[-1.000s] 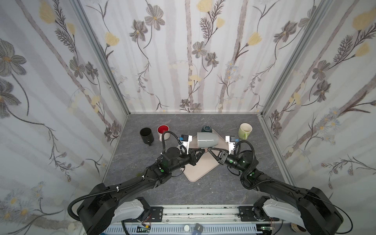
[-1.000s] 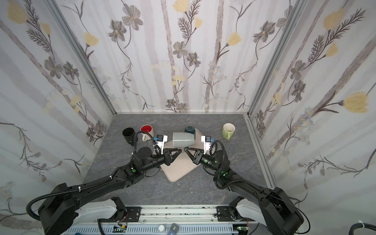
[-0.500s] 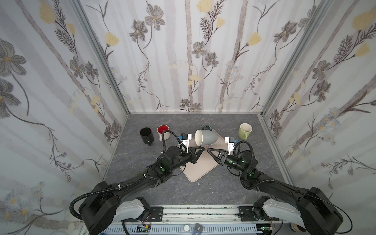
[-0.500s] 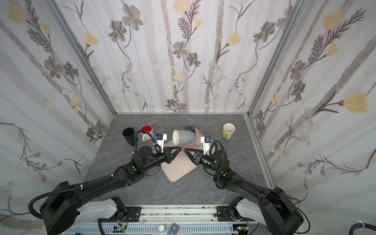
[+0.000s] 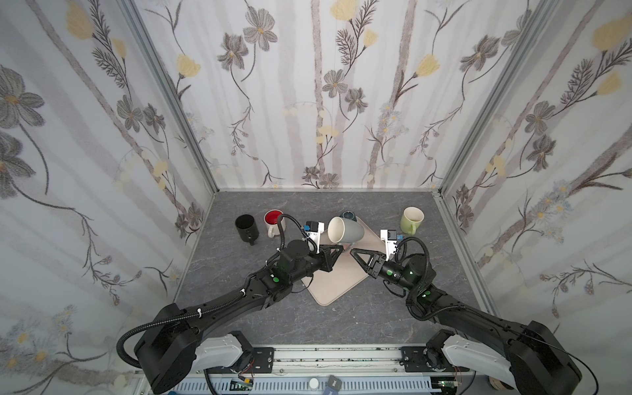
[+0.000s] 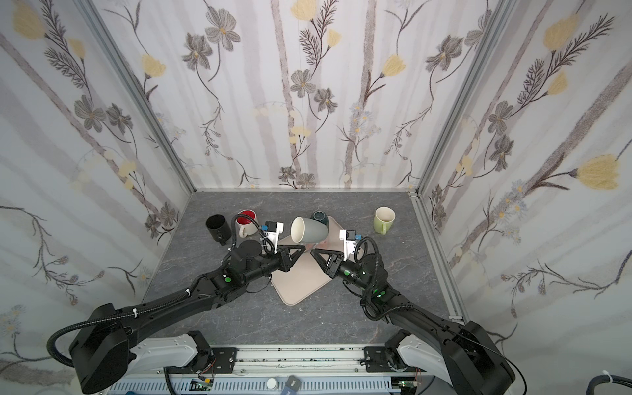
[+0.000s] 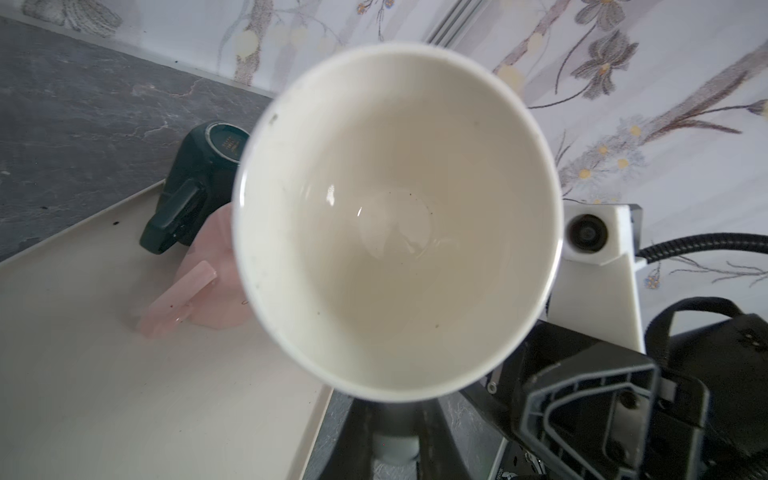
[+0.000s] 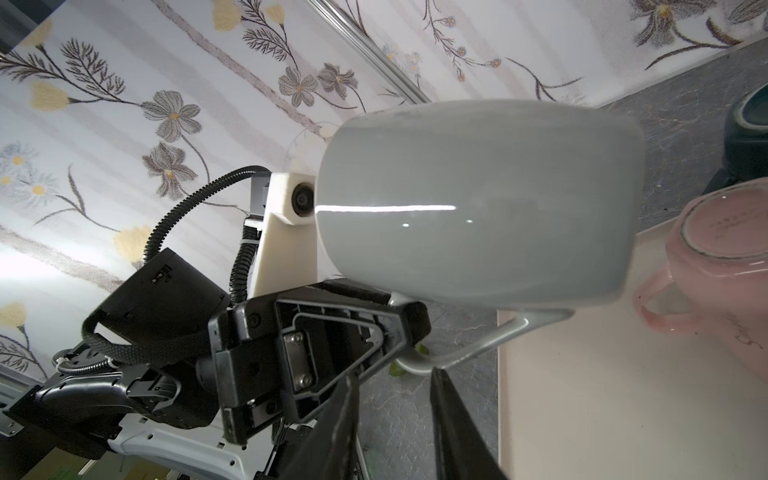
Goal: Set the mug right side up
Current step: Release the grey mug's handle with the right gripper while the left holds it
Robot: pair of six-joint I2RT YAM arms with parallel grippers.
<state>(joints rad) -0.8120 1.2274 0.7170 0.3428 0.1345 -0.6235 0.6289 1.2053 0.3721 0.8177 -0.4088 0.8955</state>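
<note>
Above grey marbled tabletop and beige tray, holds grey mug sideways in mid-air by its handle in pinched-shut left tool, likely for swinging mouth upward, with right tool slightly spread just beside, gripping nothing.

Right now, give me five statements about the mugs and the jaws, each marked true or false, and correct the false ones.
1. The grey mug lies on its side in the air, mouth toward the left arm. True.
2. The right jaws clamp its handle. False: the left jaws hold the handle; the right jaws stand apart.
3. The pink mug stands upside down on the tray. True.
4. The light green mug is upside down. False: it stands mouth up on the table.
5. The black mug sits on the tray. False: it is on the table, off the tray.
</note>
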